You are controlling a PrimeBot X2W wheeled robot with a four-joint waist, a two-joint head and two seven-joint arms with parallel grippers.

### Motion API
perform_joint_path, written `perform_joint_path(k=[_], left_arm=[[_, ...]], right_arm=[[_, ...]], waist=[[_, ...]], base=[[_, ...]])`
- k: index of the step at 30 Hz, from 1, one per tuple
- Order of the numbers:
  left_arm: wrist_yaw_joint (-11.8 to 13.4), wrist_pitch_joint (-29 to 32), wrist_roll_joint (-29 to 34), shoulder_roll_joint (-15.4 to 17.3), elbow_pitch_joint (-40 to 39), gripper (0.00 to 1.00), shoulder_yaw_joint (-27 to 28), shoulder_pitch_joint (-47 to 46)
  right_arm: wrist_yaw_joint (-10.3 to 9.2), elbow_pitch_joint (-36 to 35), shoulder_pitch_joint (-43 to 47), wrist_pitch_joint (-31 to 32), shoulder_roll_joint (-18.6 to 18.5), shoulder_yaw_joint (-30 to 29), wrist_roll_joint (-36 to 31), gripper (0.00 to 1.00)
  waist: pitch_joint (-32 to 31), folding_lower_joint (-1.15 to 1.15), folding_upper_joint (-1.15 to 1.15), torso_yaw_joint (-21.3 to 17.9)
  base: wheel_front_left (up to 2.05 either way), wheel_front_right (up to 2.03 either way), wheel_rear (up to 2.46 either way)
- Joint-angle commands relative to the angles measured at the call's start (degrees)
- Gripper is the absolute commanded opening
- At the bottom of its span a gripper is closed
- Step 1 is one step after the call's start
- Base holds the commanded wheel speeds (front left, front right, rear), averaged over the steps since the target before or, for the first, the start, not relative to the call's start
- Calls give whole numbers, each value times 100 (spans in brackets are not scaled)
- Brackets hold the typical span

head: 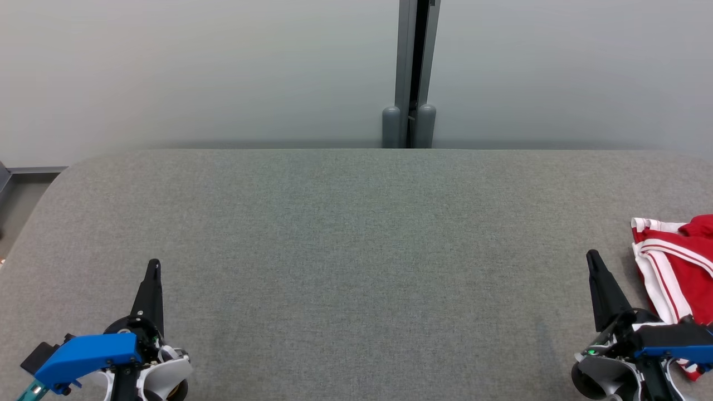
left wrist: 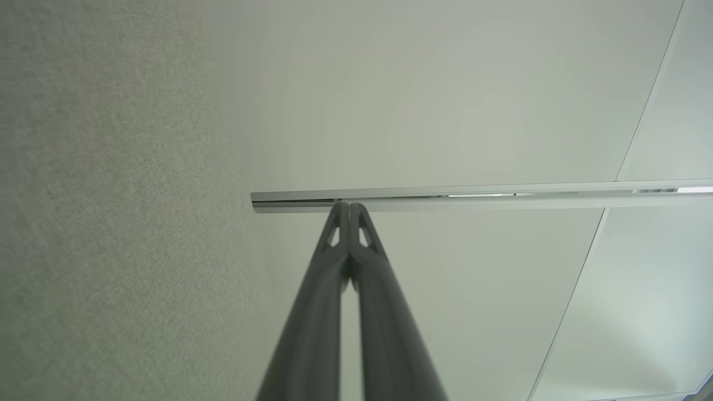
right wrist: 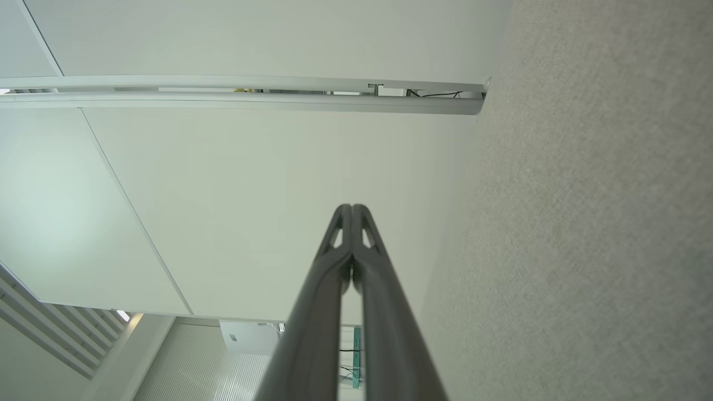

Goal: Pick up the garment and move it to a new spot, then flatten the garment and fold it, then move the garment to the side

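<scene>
Nearest, lower left of the head view: left gripper [head: 154, 267], two long dark fingers pressed together, nothing between them. Its wrist view agrees, tips touching.

Lower right: right gripper [head: 592, 259], likewise closed flat and empty, fingers pointing away over the bench. How high it sits above the surface, cannot tell.

Just beside that gripper, on its outer side: crumpled red fabric garment with white stripes and white trim [head: 677, 262]. It lies on the grey woven-fabric bench [head: 356, 250] at the far right edge of the head view. The near part is hidden behind the right wrist housing and the right part is cut off by the frame. It is well apart from the left gripper. Shorts or shirt, cannot tell.

Handling, my read: light, soft and limp, likely a thin sports knit, maybe a bit slick. No stiffness, so it will drape, bunch and drag its loose layers when lifted. Not fragile.

Best hold looks like the white-trimmed edge at the garment's upper left, close to the right fingertips, since the doubled hem gives more to pinch. The jaws need to open first. Grabbing only the top layer risks unfolding the heap unevenly. Flattening probably wants both grippers on two corners.

Farther out, the mid-bench stretch suits as the new spot. Behind it: pale grey wall [head: 195, 72] and vertical grey metal post [head: 412, 72].
</scene>
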Motion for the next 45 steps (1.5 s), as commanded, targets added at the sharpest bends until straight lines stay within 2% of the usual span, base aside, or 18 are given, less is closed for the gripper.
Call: perform_joint_path(k=[1, 45], left_arm=[[-10, 39, -126, 15, -46, 0, 15, -87], [-10, 33, -99, 15, -42, 0, 11, -76]], right_arm=[[2, -50, 81, 37, -21, -34, 128, 0], [2, -45, 76, 30, -21, -28, 98, 0]], waist=[[-5, 0, 0, 1], [-5, 0, 0, 1]], base=[[0, 0, 0], [0, 0, 0]])
